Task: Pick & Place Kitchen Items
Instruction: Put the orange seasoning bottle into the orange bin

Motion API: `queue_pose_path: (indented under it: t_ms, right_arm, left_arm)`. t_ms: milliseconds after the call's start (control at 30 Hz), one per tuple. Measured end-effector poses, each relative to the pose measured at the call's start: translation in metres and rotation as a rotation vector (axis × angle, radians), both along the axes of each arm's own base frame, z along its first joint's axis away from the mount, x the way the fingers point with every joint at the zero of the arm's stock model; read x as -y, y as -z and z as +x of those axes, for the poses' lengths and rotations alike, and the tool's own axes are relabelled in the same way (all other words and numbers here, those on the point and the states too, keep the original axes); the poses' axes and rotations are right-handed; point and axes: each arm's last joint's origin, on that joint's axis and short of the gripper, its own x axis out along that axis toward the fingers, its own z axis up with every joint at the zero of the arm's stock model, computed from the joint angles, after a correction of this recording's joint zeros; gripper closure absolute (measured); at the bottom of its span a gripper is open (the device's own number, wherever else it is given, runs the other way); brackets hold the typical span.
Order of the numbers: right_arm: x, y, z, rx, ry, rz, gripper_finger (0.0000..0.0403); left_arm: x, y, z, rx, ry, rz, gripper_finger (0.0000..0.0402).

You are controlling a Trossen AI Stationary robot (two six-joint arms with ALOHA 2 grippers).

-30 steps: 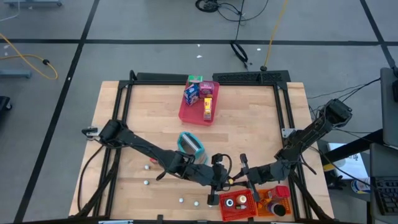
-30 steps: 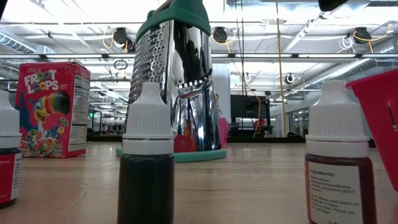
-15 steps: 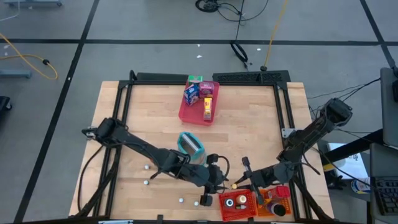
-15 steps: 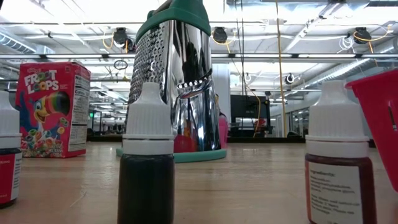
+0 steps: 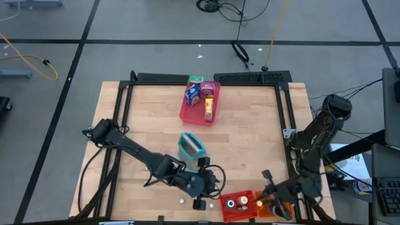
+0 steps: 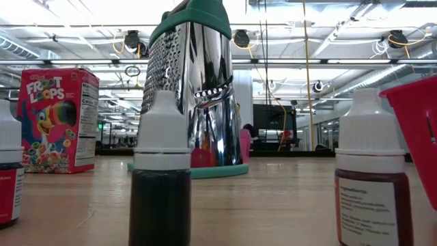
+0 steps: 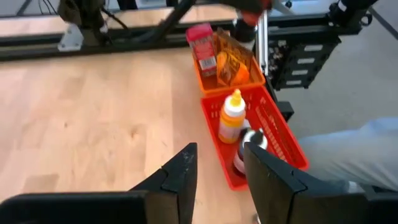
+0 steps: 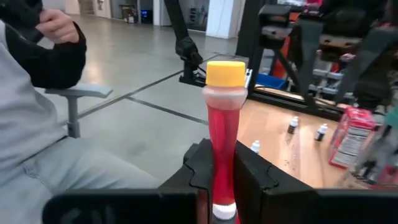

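Since a second ago, we are seeing the right tool pulling toward the lower right of the high view, now over the orange bin, while the left tool is staying near the worktop's lower edge beside the red bin. We are watching the right tool clamping a red, yellow-capped bottle upright between its fingers. The left tool is standing open, holding nothing, facing the red bin, where an orange-capped bottle and a dark jar are lying.
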Motion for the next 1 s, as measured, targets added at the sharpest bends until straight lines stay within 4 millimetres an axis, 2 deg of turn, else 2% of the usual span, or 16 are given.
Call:
queue_pose_path:
  t_ms: [233, 467, 767, 1000]
  right_arm:
    - [-0.010, 0.003, -0.032, 0.002, 0.079, -0.014, 0.0379]
    - [-0.008, 0.018, -0.053, -0.065, 0.213, 0.005, 0.0379]
    - [-0.001, 0.036, -0.058, -0.158, 0.258, 0.049, 0.0379]
    - [0.015, 0.067, -0.062, -0.223, 0.300, 0.128, 0.0379]
  left_arm:
    - [0.001, 0.000, -0.001, -0.001, -0.015, 0.001, 0.0270]
    - [0.001, 0.001, -0.001, -0.002, -0.023, 0.006, 0.0270]
    - [0.000, 0.001, -0.001, 0.000, -0.039, 0.018, 0.0270]
    - [0.000, 0.001, -0.001, -0.003, -0.038, 0.019, 0.0270]
